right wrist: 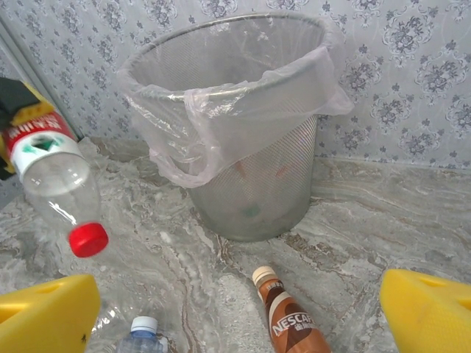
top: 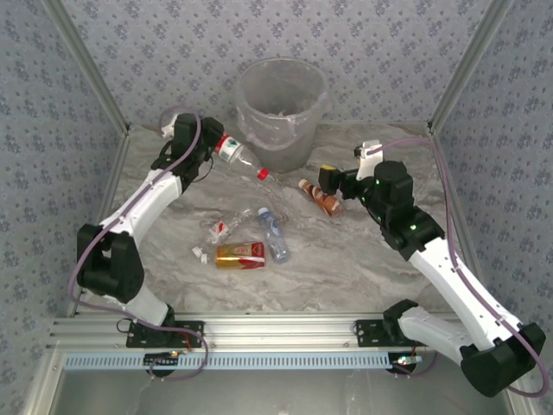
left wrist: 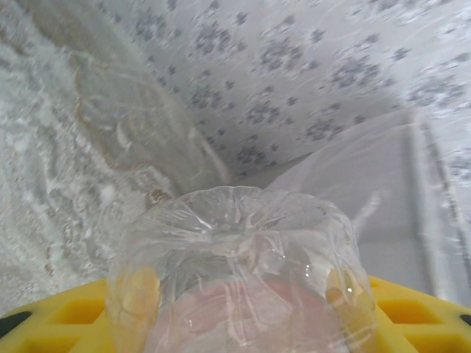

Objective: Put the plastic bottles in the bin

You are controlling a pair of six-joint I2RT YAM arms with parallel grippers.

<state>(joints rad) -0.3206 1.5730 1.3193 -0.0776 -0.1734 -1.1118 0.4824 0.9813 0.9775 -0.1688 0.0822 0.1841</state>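
Red-capped bottle (top: 235,154), clamped at its base between the fingers (left wrist: 59,312) of the left gripper (top: 212,149), hangs tilted cap-down just left of the bin (top: 298,143). Right gripper (top: 327,181), spread wide and empty, hovers over a brown bottle (top: 321,199) right of the bin. A gold-and-red bottle (top: 240,253) lies in front.

Lined bin (top: 281,108) stands upright, top centre. Red-capped bottle (top: 235,154) tilts cap-down at its left. Nescafé bottle (top: 321,199), blue-labelled bottle (top: 274,233), gold-and-red bottle (top: 240,254) and a seemingly crushed bottle (top: 223,227) lie mid-frame.
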